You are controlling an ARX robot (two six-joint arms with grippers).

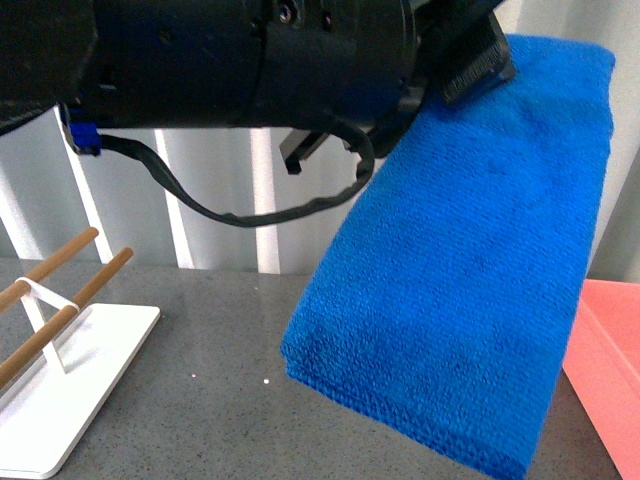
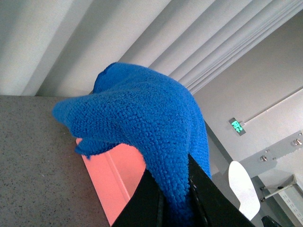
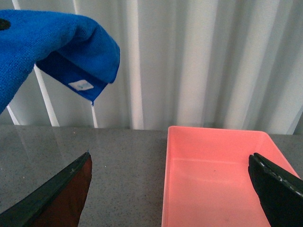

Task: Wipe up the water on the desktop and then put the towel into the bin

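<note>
The left pincer (image 2: pixel 176 196) is clamped on the towel (image 1: pixel 470 270), which hangs in the air above the counter (image 1: pixel 200 390). The towel's lower edge is off the surface, just beside the bin (image 3: pixel 215 131) at the right. The right pincer (image 3: pixel 170 158) is spread wide, facing the bin. The white label (image 3: pixel 79 85) on the towel is too small to read, as is the green sign (image 2: pixel 236 126) on the wall. The rack (image 1: pixel 100 350) stands at the left, well apart, with open counter between.
</note>
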